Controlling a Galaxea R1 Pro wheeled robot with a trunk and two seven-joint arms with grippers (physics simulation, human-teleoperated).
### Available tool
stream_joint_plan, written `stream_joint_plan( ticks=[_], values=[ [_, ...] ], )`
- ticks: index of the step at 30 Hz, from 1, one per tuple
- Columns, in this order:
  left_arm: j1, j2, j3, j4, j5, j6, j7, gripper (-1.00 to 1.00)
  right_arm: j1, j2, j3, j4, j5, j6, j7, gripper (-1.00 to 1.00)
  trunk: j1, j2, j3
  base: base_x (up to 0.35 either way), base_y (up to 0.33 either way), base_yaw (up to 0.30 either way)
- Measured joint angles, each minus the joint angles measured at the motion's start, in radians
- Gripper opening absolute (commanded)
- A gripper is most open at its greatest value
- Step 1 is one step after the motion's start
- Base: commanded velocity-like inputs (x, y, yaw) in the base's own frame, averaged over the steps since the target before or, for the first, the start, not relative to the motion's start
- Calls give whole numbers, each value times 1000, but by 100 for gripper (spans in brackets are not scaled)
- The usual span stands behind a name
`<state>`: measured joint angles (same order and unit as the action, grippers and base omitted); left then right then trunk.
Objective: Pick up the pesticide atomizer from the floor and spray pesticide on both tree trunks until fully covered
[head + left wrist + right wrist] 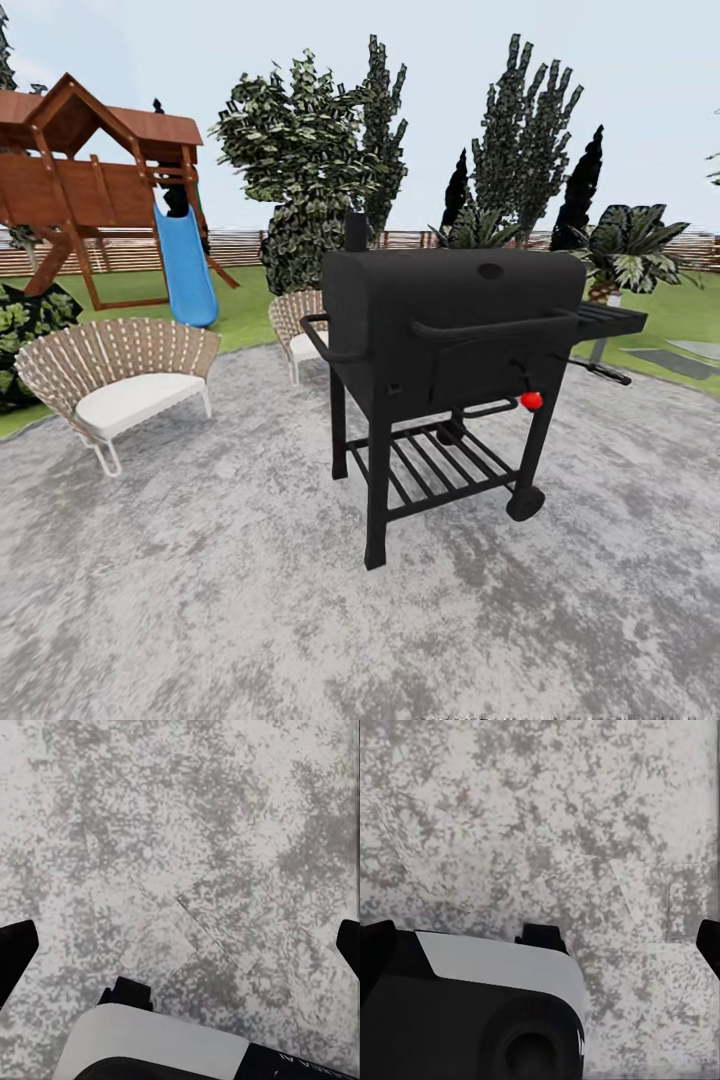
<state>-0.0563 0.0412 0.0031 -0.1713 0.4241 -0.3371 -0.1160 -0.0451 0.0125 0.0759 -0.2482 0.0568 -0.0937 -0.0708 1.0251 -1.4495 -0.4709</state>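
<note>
The pesticide atomizer is out of view, and leafy trees are in view but their trunks are hidden. I stand on a mottled grey paved patio (200, 600). The garden lawn (245, 310) and its brown slatted fence (235, 245) lie beyond it. My left gripper (180, 949) hangs open over bare paving, its black fingertips (15, 952) far apart at the frame's edges. The right gripper (540, 945) is open too, with nothing between its fingertips (711, 945), above the same paving.
A black barbecue grill (450, 350) on wheels stands close ahead. Two slatted wicker chairs (115, 385) (298, 330) sit to the left. A wooden playset with a blue slide (185, 260) stands far left. Dark cypresses (525, 140), leafy shrubs (295, 150) and a palm (630, 250) line the fence.
</note>
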Motion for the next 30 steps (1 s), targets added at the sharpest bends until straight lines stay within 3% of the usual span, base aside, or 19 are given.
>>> stream_joint_plan(
  ticks=[30],
  values=[
    [0,0,1,0,0,0,0,100,0,-1,0,0,-1,0,0,100,0,0,0,1,0,-247]
  ],
)
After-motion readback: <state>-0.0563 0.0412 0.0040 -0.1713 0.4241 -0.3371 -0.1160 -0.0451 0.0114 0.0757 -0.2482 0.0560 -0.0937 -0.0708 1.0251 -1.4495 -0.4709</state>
